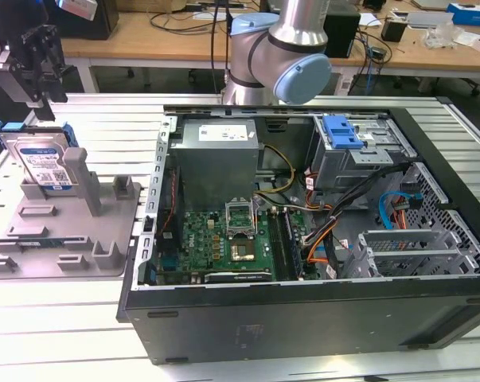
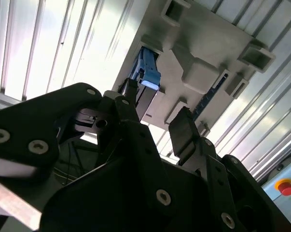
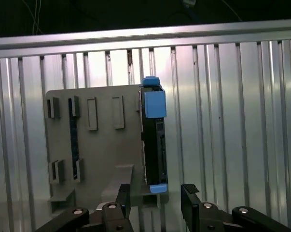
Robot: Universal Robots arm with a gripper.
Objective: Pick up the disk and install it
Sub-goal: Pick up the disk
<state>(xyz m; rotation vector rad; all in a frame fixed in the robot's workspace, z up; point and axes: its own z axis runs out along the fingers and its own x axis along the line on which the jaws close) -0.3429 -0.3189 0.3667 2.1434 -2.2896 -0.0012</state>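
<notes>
The gripper (image 2: pixel 156 104) has its two black fingers (image 2: pixel 184 128) spread apart, holding nothing. Past the gap between them the disk (image 2: pixel 147 72), blue-railed, stands on edge in the grey fixture (image 2: pixel 203 48). The fixture lies on the ribbed metal counter (image 2: pixel 63 43).

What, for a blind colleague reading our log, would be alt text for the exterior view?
A black robot pincer hangs just above a silver hard drive with blue plastic rails, which stands on edge in a grey plastic fixture with upright posts at the exterior view's left. At that view's right lies an open black computer case, its green motherboard exposed.
</notes>
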